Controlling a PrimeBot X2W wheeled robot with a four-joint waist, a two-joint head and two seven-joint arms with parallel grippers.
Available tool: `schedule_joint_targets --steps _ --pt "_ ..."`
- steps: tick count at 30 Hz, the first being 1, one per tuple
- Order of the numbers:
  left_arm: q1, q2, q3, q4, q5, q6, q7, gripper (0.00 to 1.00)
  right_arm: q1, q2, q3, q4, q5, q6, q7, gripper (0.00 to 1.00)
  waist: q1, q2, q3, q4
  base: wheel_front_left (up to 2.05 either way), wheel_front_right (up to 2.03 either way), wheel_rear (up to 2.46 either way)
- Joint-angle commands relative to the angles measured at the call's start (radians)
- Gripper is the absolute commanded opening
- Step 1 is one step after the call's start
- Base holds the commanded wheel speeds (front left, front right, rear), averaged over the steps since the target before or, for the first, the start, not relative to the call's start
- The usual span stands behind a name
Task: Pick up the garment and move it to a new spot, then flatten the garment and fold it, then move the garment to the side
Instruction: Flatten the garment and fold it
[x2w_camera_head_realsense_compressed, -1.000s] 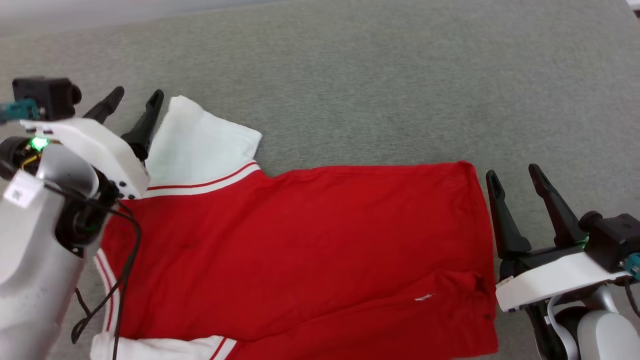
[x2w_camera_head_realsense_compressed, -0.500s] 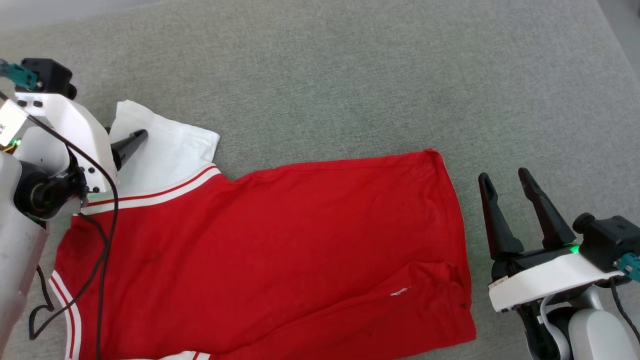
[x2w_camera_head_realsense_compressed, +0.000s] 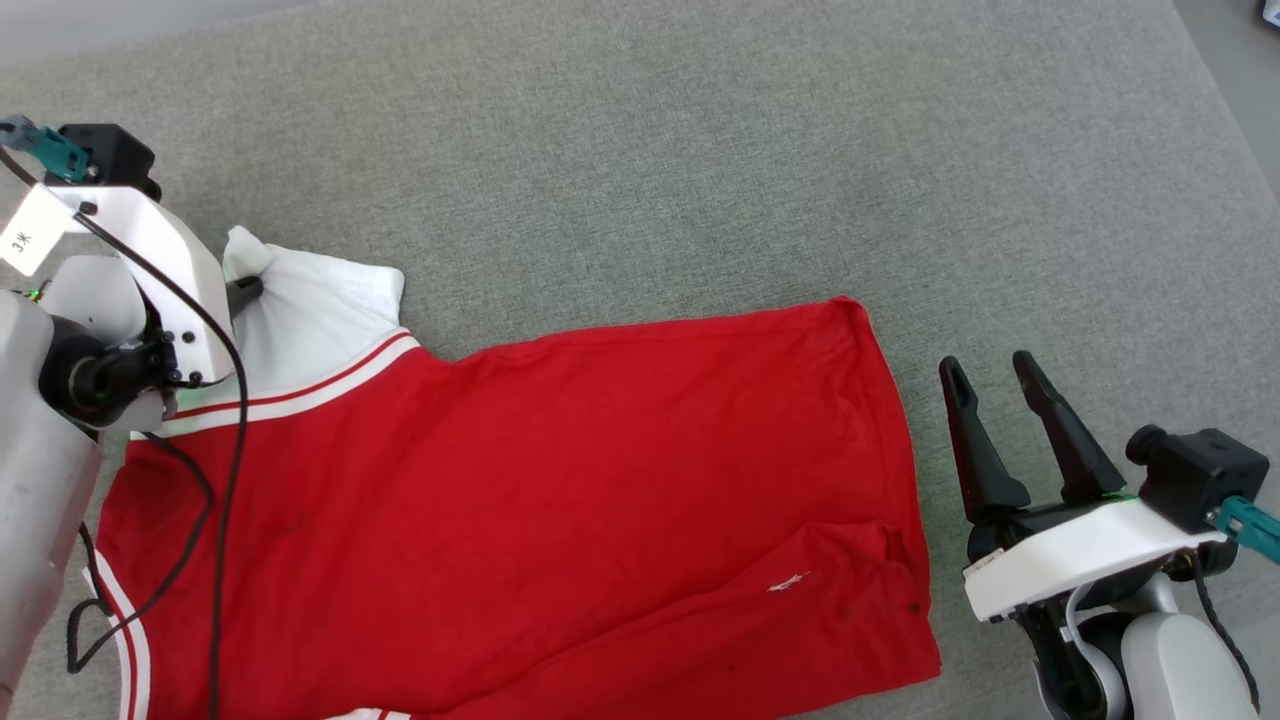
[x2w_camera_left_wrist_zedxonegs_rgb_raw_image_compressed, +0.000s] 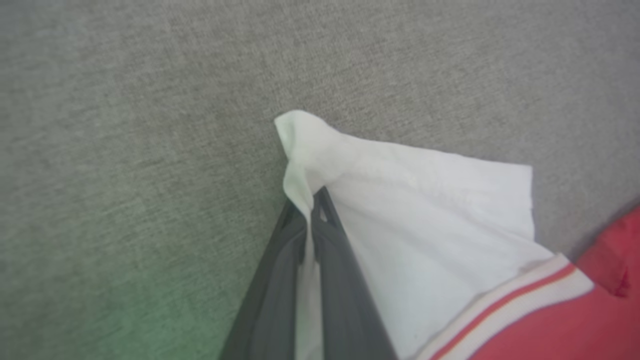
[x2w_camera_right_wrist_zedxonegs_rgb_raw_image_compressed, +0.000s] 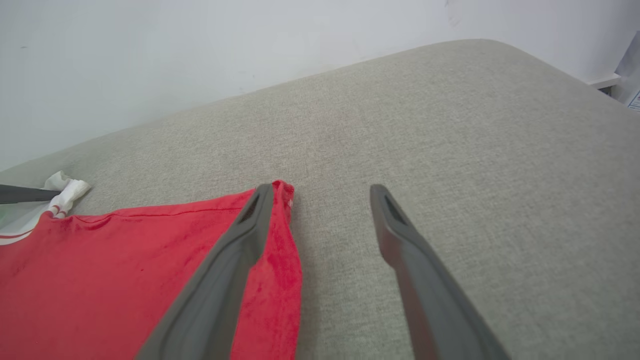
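The garment (x2w_camera_head_realsense_compressed: 540, 500), a red jersey with white sleeves and red-white trim, lies spread on the grey cushion, plain red side up. Its far-left white sleeve (x2w_camera_head_realsense_compressed: 310, 310) is bunched at the corner, where my left gripper (x2w_camera_head_realsense_compressed: 250, 288) is shut on the sleeve's edge. The left wrist view shows both fingers pressed together with white cloth (x2w_camera_left_wrist_zedxonegs_rgb_raw_image_compressed: 425, 200) pinched between them near the tips (x2w_camera_left_wrist_zedxonegs_rgb_raw_image_compressed: 314, 200). My right gripper (x2w_camera_head_realsense_compressed: 988, 372) stands open just right of the garment's hem (x2w_camera_head_realsense_compressed: 900, 440), touching nothing. In the right wrist view its left finger (x2w_camera_right_wrist_zedxonegs_rgb_raw_image_compressed: 235, 250) overlaps the red hem (x2w_camera_right_wrist_zedxonegs_rgb_raw_image_compressed: 280, 270).
Grey upholstered surface (x2w_camera_head_realsense_compressed: 650, 170) stretches far beyond and to the right of the garment. A pale wall (x2w_camera_right_wrist_zedxonegs_rgb_raw_image_compressed: 200, 50) rises behind its back edge. The cushion's right edge (x2w_camera_head_realsense_compressed: 1230, 120) rounds off at the upper right. A black cable (x2w_camera_head_realsense_compressed: 225, 430) hangs from my left arm over the garment.
My left gripper has gone from open beside the white sleeve to shut on its edge, bunching the corner. The head camera shifted, so the whole scene slid left. The right gripper stays open.
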Motion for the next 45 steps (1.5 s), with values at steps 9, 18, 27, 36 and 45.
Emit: schedule_joint_targets --steps 9,18,27,36,45 --pt "0.004 -0.061 0.002 0.074 0.023 -0.002 -0.170 0.00 -0.082 -0.009 -0.032 0.103 0.024 -0.001 0.166 1.00 0.0002 0.0000 -0.074 0.051 0.00 0.00 0.00" --pt "0.046 -0.105 0.012 0.034 0.028 -0.003 -0.354 0.00 -0.192 -0.091 -0.025 0.220 0.076 -0.001 0.462 1.00 0.0002 0.0000 -0.138 0.137 0.00 0.00 0.00" --pt "0.089 -0.117 0.009 -0.048 0.017 -0.003 -0.416 0.00 -0.330 -0.145 0.024 0.343 0.071 -0.001 0.650 1.00 0.0002 0.0000 -0.126 0.198 0.00 0.00 0.00" --pt "0.116 -0.110 0.016 -0.112 0.006 0.003 -0.432 0.00 -0.427 -0.147 0.098 0.566 0.076 -0.001 0.798 1.00 0.0002 0.0000 -0.097 0.238 0.00 0.00 0.00" --pt "0.142 -0.103 0.014 -0.146 -0.003 0.002 -0.447 0.00 -0.474 -0.176 0.119 0.626 0.091 -0.001 0.788 0.00 0.0002 0.0000 -0.099 0.257 0.00 0.00 0.00"
